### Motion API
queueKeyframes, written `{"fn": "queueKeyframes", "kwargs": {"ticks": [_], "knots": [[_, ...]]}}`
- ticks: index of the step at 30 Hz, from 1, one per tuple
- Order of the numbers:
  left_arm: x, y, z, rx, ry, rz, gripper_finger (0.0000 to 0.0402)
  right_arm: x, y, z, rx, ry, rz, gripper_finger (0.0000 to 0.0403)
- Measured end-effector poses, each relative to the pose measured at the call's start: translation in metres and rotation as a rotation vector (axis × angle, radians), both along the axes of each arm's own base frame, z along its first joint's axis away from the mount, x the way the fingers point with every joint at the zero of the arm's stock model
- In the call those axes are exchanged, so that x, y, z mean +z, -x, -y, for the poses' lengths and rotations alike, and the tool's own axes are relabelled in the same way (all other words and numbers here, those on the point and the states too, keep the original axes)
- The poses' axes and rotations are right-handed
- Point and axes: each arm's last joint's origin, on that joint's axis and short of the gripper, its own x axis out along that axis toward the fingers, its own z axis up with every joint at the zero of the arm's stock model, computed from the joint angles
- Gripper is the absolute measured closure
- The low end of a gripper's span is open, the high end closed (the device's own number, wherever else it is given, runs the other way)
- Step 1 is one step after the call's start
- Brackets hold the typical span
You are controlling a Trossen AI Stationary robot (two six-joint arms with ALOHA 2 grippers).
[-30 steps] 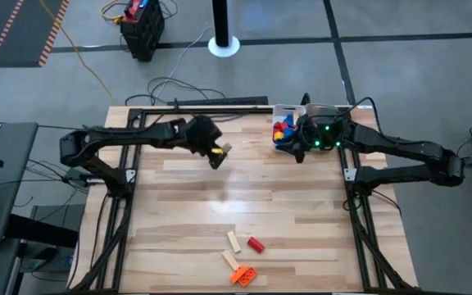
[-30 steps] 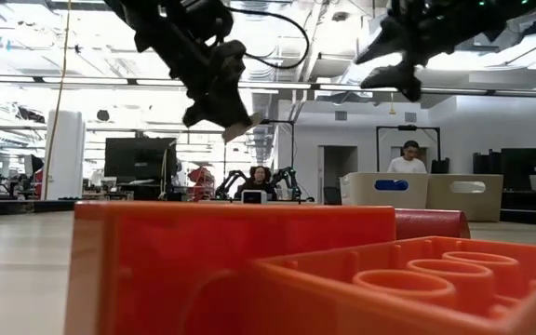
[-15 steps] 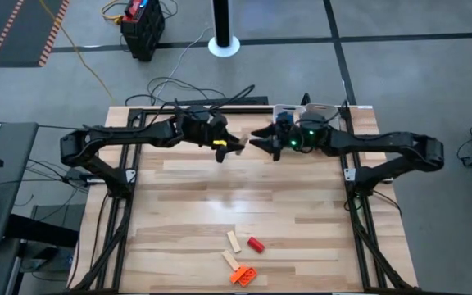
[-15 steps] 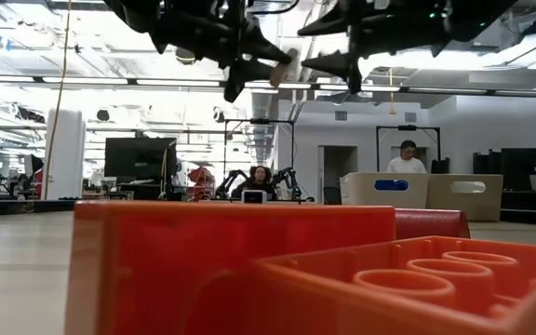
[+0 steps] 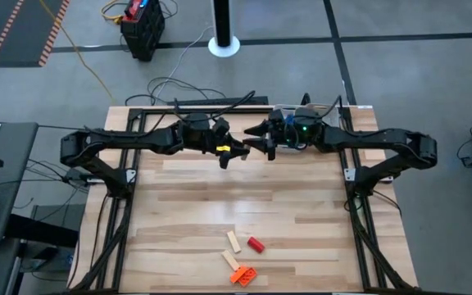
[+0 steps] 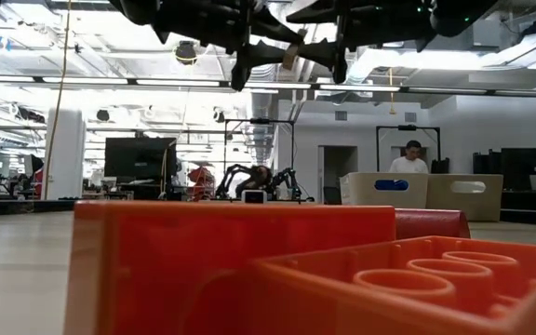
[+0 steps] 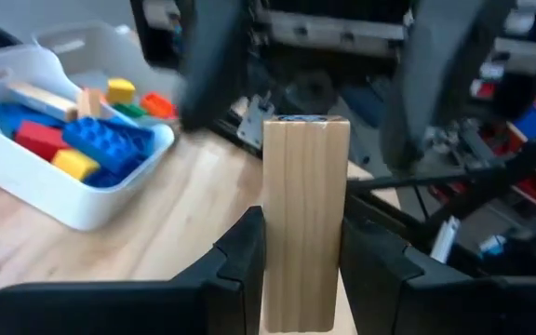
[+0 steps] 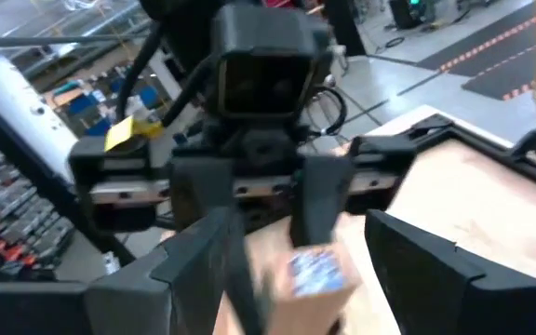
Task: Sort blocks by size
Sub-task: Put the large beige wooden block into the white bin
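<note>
Midair, the left hand [image 7: 301, 265] is pinching a wooden bar [image 7: 305, 219] by its lower end; the right hand [image 5: 256, 138], fingers spread, is nearing; stiff, light, its free end looks graspable.

Pale wooden bar [image 7: 305, 223] held aloft; five blocks [image 5: 242, 256] loose at table's near edge.

Bright even overhead light, pale glare on the table [image 5: 220, 201], soft shadows — blurred near orange brick [image 6: 342, 279], wrist views motion-smeared.
</note>
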Motion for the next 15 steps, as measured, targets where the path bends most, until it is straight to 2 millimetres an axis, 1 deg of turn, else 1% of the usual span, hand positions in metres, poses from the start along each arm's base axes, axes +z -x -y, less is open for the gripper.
{"fn": "queueKeyframes", "kwargs": {"ticks": [5, 8, 11, 15], "knots": [[0.004, -0.001, 0.001, 0.038, -0.016, 0.042, 0.0301, 0.001, -0.001, -0.007, 0.055, -0.008, 0.005, 0.0128], [0.006, -0.001, 0.001, 0.037, -0.037, 0.054, 0.0301, 0.001, -0.003, -0.013, 0.073, -0.008, 0.003, 0.0137], [0.006, -0.001, 0.001, 0.023, -0.057, 0.061, 0.0301, 0.001, -0.004, -0.018, 0.068, -0.007, 0.003, 0.0160], [0.007, -0.001, 0.001, -0.014, -0.080, 0.065, 0.0301, 0.001, -0.005, -0.023, 0.056, -0.005, 0.004, 0.0209]]}}
